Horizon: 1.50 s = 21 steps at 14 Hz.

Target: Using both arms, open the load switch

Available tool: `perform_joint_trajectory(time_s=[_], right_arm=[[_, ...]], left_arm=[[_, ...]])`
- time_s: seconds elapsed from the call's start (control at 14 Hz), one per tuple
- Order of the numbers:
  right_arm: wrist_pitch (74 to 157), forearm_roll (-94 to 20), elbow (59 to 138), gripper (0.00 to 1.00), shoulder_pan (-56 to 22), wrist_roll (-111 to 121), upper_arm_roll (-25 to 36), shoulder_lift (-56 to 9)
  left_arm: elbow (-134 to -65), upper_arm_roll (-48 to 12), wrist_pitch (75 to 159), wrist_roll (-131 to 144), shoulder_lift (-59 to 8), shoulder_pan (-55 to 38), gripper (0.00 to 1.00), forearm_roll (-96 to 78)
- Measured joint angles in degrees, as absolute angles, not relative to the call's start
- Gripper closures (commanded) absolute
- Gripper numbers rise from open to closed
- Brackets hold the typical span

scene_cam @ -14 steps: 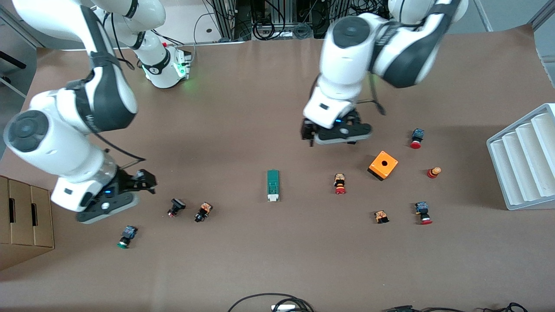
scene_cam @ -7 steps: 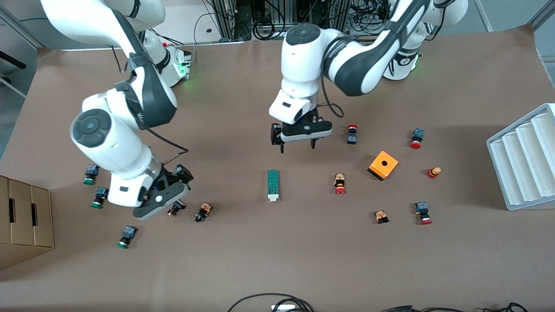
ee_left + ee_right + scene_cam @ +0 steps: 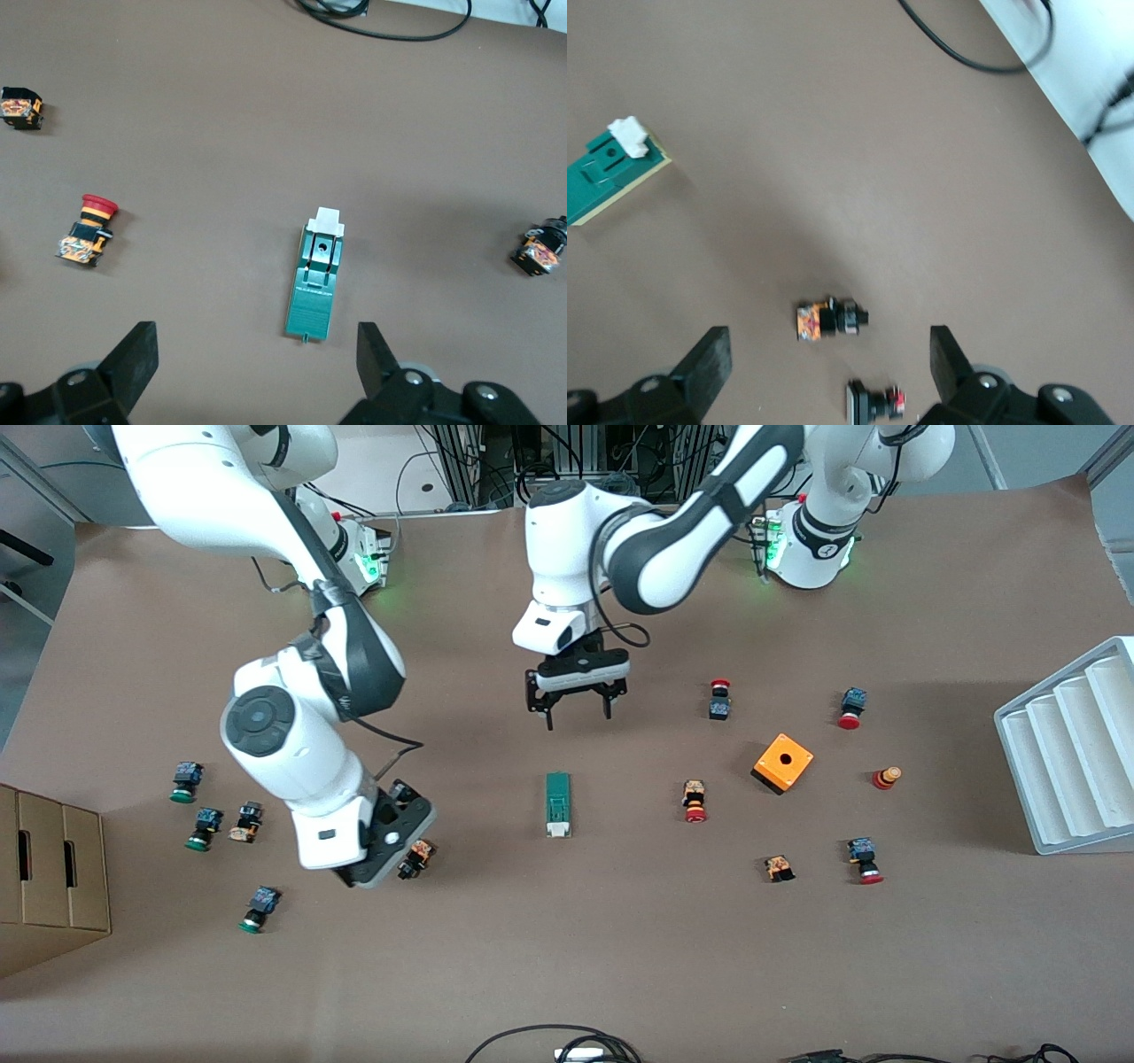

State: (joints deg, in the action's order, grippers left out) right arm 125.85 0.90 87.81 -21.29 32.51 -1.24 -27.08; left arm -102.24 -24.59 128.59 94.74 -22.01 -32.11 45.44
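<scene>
The load switch (image 3: 557, 804) lies flat in the middle of the table, a narrow dark-green block whose white sliding piece sits at the end nearer the front camera. It also shows in the left wrist view as load switch (image 3: 316, 283) and in the right wrist view as load switch (image 3: 607, 173). My left gripper (image 3: 578, 713) hangs open over bare table just off the switch's green end, its fingers (image 3: 137, 350) wide apart. My right gripper (image 3: 390, 849) hangs open, toward the right arm's end from the switch, over two small push buttons (image 3: 830, 319). Both grippers hold nothing.
An orange cube (image 3: 783, 763) and several red-capped push buttons (image 3: 695, 801) lie toward the left arm's end, with a white ribbed tray (image 3: 1072, 744) at the table edge there. Green-capped buttons (image 3: 184, 781) and a cardboard box (image 3: 49, 868) sit at the right arm's end.
Both arms have swung in toward the load switch. The left gripper moved over the table's middle; the right gripper moved from the cardboard box's end to above the two buttons.
</scene>
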Motion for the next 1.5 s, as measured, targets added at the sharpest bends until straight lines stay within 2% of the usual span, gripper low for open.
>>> perform_joint_trajectory(time_s=[0.5,1.14,1.5], right_arm=[[126.7,0.9,80.3,0.00,-28.8,36.8,0.1,-34.8],[130.1,0.9,78.8,0.00,-38.6,41.1,7.4,-39.7],[132.2,0.9,78.6,0.00,-41.2,41.2,8.9,-42.4]], left_arm=[[-102.4,-24.6,129.7,116.1,-30.3,-35.4,0.02,67.8],[-102.5,-24.6,129.3,132.3,-38.0,-37.4,0.04,89.4],[-102.2,-24.5,123.0,134.1,-41.9,-39.2,0.04,94.7]])
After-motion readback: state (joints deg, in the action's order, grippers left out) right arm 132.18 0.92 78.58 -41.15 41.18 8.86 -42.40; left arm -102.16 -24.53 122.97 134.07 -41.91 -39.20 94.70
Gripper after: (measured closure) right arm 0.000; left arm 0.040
